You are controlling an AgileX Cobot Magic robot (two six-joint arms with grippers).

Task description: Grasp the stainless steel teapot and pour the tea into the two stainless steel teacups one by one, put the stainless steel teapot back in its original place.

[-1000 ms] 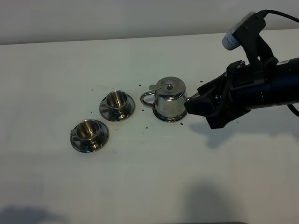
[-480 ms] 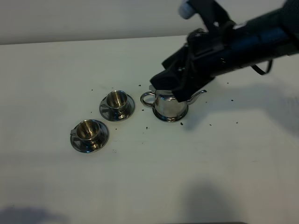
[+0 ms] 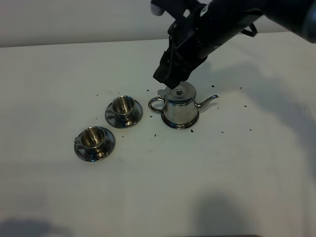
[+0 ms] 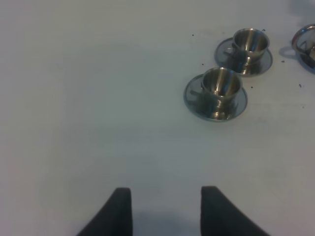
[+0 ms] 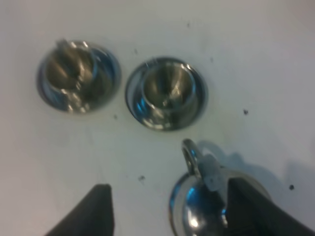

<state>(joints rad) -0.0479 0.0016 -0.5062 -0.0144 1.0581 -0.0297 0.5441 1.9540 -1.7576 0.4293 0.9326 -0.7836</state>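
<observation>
The stainless steel teapot [image 3: 180, 106] stands upright near the table's middle, spout to the right and loop handle to the left. A thin steel rim shows around its base. Two stainless steel teacups on saucers sit to its left, one near [image 3: 123, 105] and one further forward [image 3: 93, 138]. My right gripper [image 3: 167, 79] hangs open just above the teapot's lid and handle side, holding nothing. In the right wrist view the teapot [image 5: 206, 209] and its handle lie between the right gripper's [image 5: 170, 209] dark fingers. My left gripper [image 4: 165, 209] is open over bare table, short of the teacups [image 4: 221, 84] [image 4: 251, 41].
Small dark specks [image 3: 154, 134] lie scattered on the white table [image 3: 222, 187] around the teapot. A pale wall [image 3: 74, 19] runs along the table's far edge. The right arm [image 3: 232, 19] reaches in from the upper right.
The right arm has swung from the teapot's right side up and over to above its lid and handle. The teapot and cups have not moved.
</observation>
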